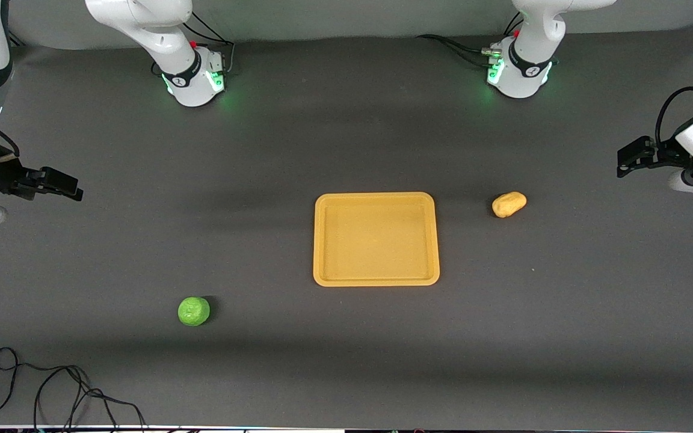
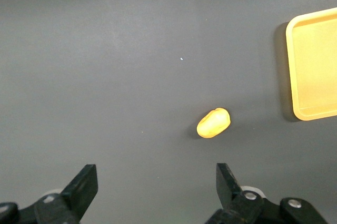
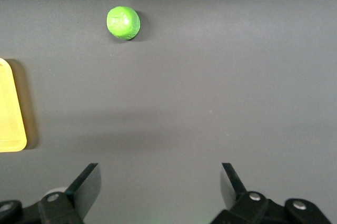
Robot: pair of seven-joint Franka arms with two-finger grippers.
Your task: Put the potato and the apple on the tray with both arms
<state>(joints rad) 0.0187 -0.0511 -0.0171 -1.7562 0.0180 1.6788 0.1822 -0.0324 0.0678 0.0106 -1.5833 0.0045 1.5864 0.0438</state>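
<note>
Both arms' upper links off-frame.

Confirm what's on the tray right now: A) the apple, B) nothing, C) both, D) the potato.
B: the tray is bare, with the potato on the table beside it toward the left arm's end and the apple nearer the camera toward the right arm's end.

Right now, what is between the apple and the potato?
The tray lies between the apple and the potato, as the front view shows.
</note>
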